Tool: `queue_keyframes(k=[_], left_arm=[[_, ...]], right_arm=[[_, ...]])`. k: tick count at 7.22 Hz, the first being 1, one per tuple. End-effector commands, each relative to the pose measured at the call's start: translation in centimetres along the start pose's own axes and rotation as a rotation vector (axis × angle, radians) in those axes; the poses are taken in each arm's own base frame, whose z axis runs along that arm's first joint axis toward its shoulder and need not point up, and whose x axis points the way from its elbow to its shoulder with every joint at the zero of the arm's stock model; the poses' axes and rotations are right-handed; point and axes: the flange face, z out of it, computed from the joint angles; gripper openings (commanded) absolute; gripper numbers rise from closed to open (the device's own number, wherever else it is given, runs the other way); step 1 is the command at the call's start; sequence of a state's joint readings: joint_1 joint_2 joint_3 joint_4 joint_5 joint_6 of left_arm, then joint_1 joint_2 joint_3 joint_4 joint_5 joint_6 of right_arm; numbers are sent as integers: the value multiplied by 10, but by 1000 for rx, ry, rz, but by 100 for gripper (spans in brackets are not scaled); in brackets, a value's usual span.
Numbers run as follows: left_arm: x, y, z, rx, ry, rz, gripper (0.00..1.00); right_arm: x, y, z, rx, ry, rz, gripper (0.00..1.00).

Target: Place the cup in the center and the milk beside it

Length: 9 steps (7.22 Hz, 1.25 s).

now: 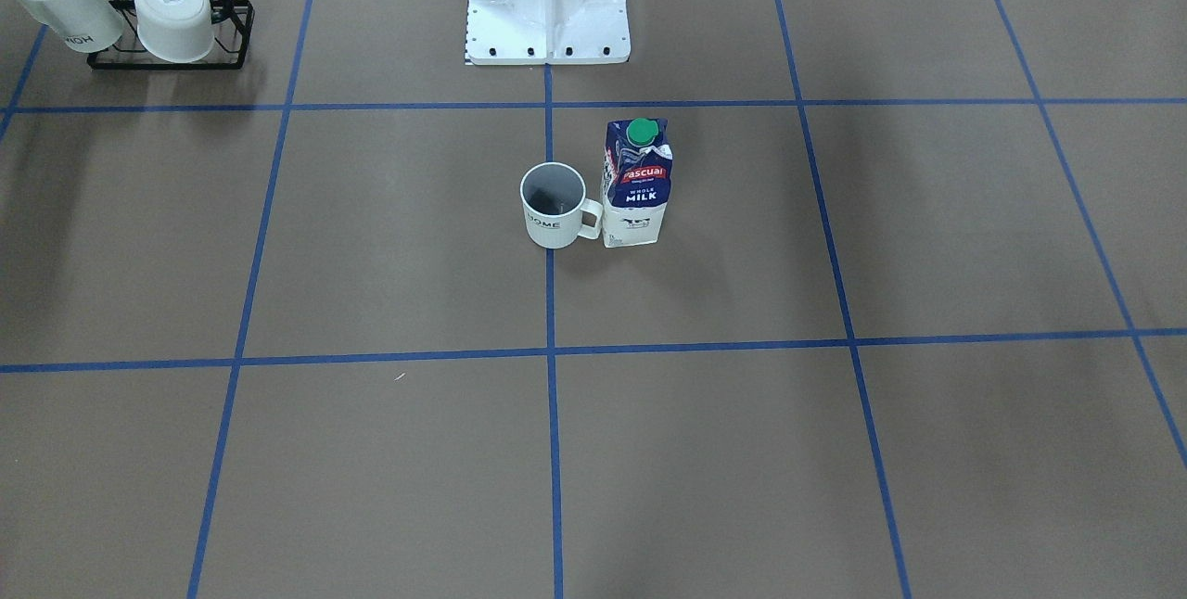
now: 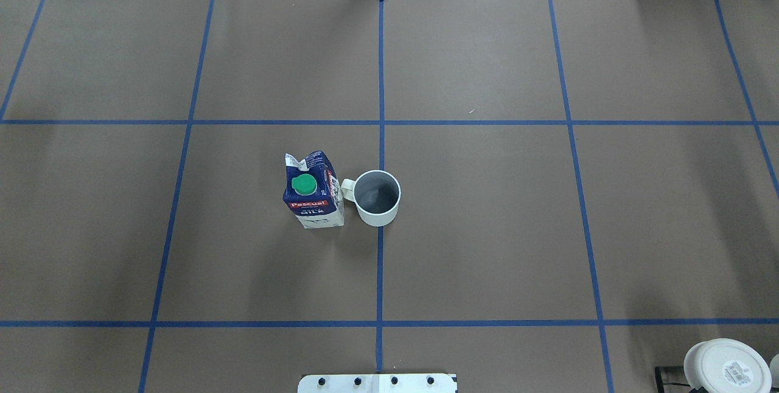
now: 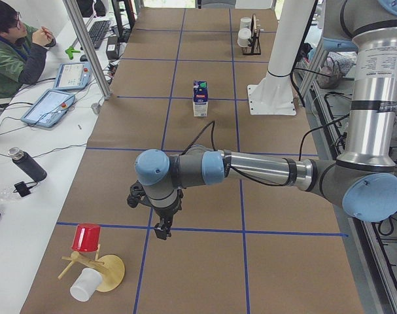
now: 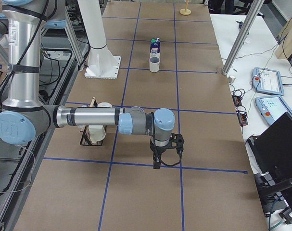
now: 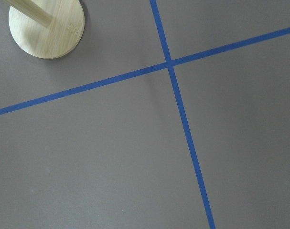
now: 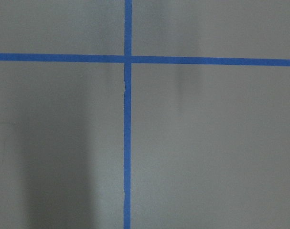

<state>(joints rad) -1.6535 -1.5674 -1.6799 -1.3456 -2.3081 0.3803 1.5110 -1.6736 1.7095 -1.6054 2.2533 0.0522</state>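
- Overhead exterior view: the cup (image 2: 377, 198) is seen upright on the tape line (image 2: 381, 76), in the centre (image 2: 426, 222).
- The milk (image 2: 312, 195) is stood upright just beside the cup, on its handle side; whether the two touch cannot be told.
- The left gripper (image 3: 162, 232) is held well apart from the cup; how far its fingers are parted, and whether anything is held, cannot be told.
- The right gripper (image 4: 157, 164) is also well apart from the cup; its finger state cannot be told either.
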Motion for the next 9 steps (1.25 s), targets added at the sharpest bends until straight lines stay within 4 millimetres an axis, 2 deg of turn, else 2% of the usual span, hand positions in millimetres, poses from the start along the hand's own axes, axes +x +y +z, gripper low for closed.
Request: queue_keyframes(k=[1, 2, 9], left_arm=[[2, 4, -1, 63, -21, -51, 98], [10, 1, -10, 83, -27, -33, 98], [10, 2, -10, 84, -29, -33, 98]], right_arm=[[0, 0, 0, -1, 1, 1, 100], [0, 0, 0, 0, 1, 0, 100], [2, 4, 3, -7, -6, 9, 100]])
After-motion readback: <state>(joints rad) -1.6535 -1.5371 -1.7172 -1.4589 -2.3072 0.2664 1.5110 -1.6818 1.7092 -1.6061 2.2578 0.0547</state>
